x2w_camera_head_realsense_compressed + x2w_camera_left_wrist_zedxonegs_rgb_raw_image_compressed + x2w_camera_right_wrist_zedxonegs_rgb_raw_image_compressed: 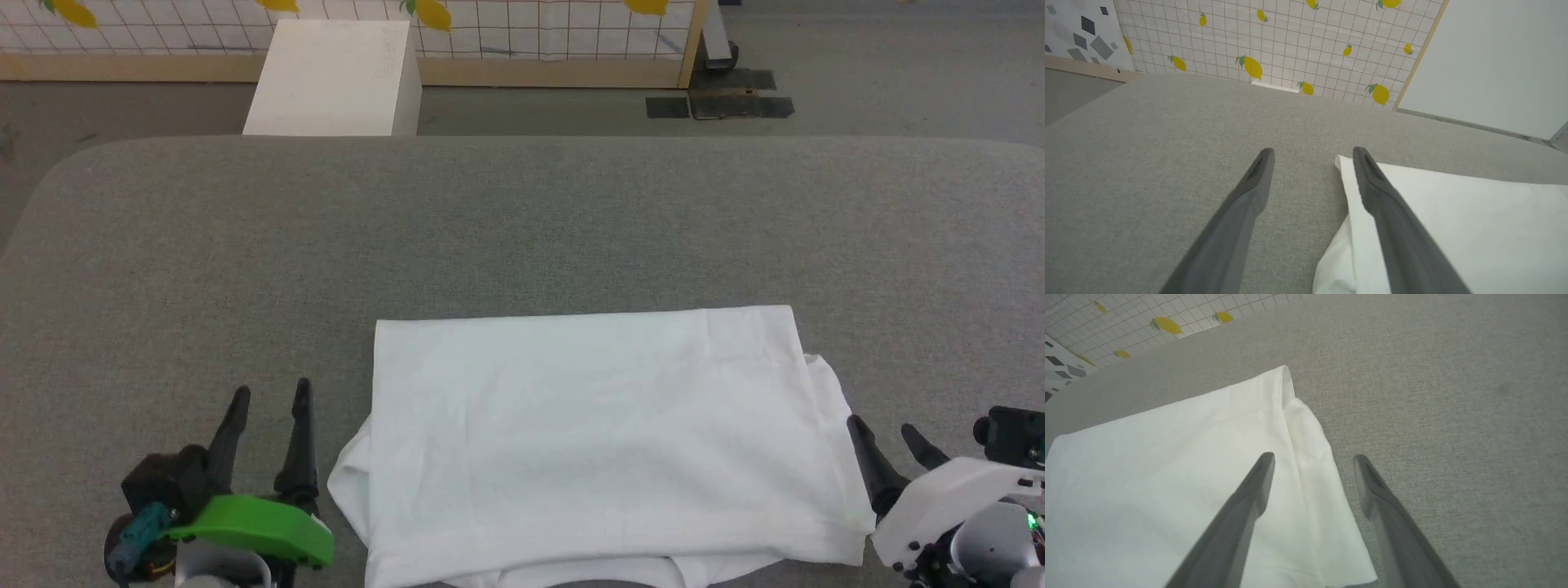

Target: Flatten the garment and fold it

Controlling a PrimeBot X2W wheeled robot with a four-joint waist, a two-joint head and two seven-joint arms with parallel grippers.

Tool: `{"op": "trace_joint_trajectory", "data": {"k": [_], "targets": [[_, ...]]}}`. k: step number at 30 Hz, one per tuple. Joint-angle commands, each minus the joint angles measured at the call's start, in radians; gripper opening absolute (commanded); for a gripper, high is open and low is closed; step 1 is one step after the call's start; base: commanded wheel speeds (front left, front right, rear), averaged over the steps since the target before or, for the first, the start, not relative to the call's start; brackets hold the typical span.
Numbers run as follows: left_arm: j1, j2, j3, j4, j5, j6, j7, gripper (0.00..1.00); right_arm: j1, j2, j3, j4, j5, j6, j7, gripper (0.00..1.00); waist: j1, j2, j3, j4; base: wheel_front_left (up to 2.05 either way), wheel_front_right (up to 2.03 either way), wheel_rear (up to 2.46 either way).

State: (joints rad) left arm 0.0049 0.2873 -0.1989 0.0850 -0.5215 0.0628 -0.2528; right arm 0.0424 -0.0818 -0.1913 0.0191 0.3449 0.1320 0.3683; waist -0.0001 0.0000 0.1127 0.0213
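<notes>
White garment (pixel 588 425), grey tabletop (pixel 522 229), yellow-lemon grid-patterned backdrop (pixel 522 33)

We classify this as a staged robot test room. Beyond the grey cloth-covered table (pixel 522 229) stand a wood-framed lemon-print partition (pixel 571 37) and a white box (pixel 326 82); dark patches (pixel 718 104) mark the floor behind it.

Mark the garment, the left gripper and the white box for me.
garment (pixel 588 441), head view, middle of the folded top layer.
left gripper (pixel 272 389), head view, midway between its two fingertips.
white box (pixel 335 77), head view, middle of its top face.
</notes>
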Motion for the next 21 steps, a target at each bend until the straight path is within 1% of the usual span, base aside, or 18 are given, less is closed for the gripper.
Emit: {"op": "trace_joint_trajectory", "data": {"k": [1, 4, 8, 10, 11, 16, 20, 21], "targets": [[-0.032, -0.014, 0.021, 0.002, 0.024, 0.005, -0.007, 1.00, -0.033, 0.008, -0.009, 0.027, 0.008, -0.001, -0.003, 1.00, 0.0001, 0.0000, 0.005, 0.003, 0.00, 0.00, 0.00], [-0.067, -0.054, 0.076, -0.020, 0.087, -0.006, -0.008, 1.00, -0.084, 0.017, -0.025, 0.101, 0.017, -0.001, 0.020, 1.00, 0.0001, 0.0000, 0.014, 0.009, 0.00, 0.00, 0.00], [-0.091, -0.105, 0.133, -0.025, 0.162, -0.040, -0.009, 1.00, -0.139, 0.025, -0.029, 0.199, 0.031, -0.001, 0.072, 1.00, 0.0001, 0.0000, 0.023, 0.016, 0.00, 0.00, 0.00], [-0.098, -0.127, 0.158, -0.021, 0.188, -0.060, -0.009, 1.00, -0.158, 0.027, -0.024, 0.241, 0.035, -0.001, 0.103, 1.00, 0.0001, 0.0000, 0.026, 0.018, 0.00, 0.00, 0.00], [-0.104, -0.154, 0.188, -0.012, 0.221, -0.092, -0.009, 1.00, -0.178, 0.029, -0.029, 0.296, 0.026, -0.001, 0.154, 1.00, 0.0001, 0.0000, 0.029, 0.020, 0.00, 0.00, 0.00], [-0.105, -0.186, 0.221, 0.005, 0.258, -0.127, -0.009, 1.00, -0.203, 0.031, -0.065, 0.358, 0.014, -0.001, 0.217, 1.00, 0.0001, 0.0000, 0.035, 0.022, 0.00, 0.00, 0.00], [-0.102, -0.201, 0.239, 0.019, 0.273, -0.146, -0.009, 1.00, -0.204, 0.031, -0.036, 0.399, 0.041, -0.001, 0.289, 1.00, 0.0001, 0.0000, 0.035, 0.022, 0.00, 0.00, 0.00], [-0.101, -0.204, 0.243, 0.020, 0.276, -0.149, -0.009, 1.00, -0.203, 0.031, -0.024, 0.402, 0.046, -0.001, 0.304, 0.84, 0.0001, 0.0000, 0.035, 0.022, 0.00, 0.00, 0.00]]}}
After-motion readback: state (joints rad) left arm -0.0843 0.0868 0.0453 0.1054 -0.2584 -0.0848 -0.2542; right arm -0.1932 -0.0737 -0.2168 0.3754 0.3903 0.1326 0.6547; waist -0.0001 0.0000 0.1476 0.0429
